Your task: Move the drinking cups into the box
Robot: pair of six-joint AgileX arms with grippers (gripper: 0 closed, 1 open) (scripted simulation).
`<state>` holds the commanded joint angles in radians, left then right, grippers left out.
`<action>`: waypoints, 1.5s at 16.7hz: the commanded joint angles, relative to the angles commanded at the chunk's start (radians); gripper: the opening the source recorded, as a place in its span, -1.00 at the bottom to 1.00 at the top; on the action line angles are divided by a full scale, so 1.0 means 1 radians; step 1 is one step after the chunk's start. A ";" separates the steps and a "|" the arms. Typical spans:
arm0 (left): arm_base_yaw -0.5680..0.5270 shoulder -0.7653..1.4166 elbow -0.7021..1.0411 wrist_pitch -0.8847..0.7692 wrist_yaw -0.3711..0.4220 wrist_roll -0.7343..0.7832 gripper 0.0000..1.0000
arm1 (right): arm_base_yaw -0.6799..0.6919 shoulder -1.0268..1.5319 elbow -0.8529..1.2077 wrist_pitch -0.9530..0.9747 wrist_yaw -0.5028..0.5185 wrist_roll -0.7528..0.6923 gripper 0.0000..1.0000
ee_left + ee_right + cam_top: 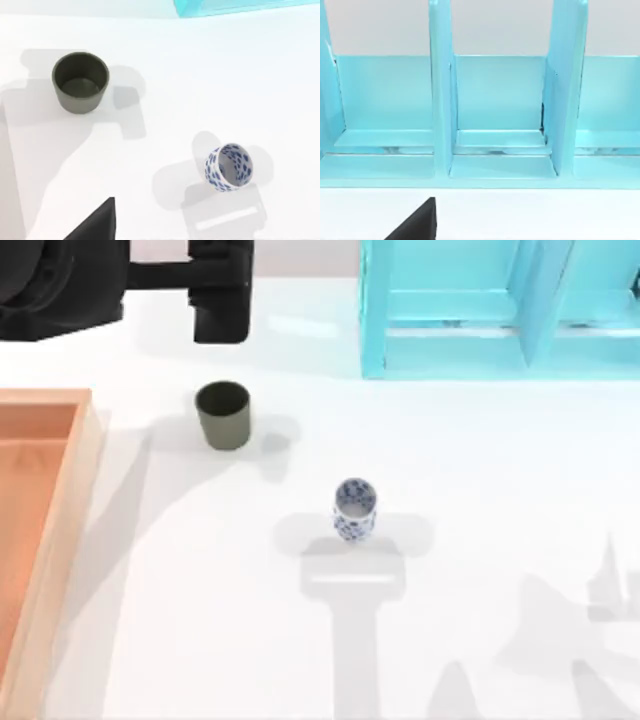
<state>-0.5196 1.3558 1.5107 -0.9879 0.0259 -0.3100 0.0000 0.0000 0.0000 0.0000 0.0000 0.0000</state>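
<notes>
The dark olive-grey cup stands upright on the white table, left of the middle; in the left wrist view it is seen from above, open and empty. The white cup with blue flowers stands near the table's centre, to the right of and nearer than the olive one. The orange-brown wooden box lies along the left edge, with nothing visible inside. My left gripper hangs at the back left, behind the olive cup and apart from it. A dark corner of my right gripper faces the shelf.
A cyan shelf unit with upright dividers stands at the back right. Arm shadows fall across the table's front and left. White tabletop lies between the cups and the box.
</notes>
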 joint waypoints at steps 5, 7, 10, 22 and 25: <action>-0.129 0.451 0.460 -0.291 0.001 -0.127 1.00 | 0.000 0.000 0.000 0.000 0.000 0.000 1.00; -0.165 0.610 0.618 -0.391 0.000 -0.178 1.00 | 0.000 0.000 0.000 0.000 0.000 0.000 1.00; -0.201 0.813 0.818 -0.514 -0.005 -0.252 1.00 | 0.000 0.000 0.000 0.000 0.000 0.000 1.00; -0.236 1.203 1.178 -0.714 -0.018 -0.413 1.00 | 0.000 0.000 0.000 0.000 0.000 0.000 1.00; -0.236 1.203 1.178 -0.714 -0.018 -0.413 1.00 | 0.000 0.000 0.000 0.000 0.000 0.000 1.00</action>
<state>-0.7560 2.5587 2.6889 -1.7015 0.0078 -0.7227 0.0000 0.0000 0.0000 0.0000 0.0000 0.0000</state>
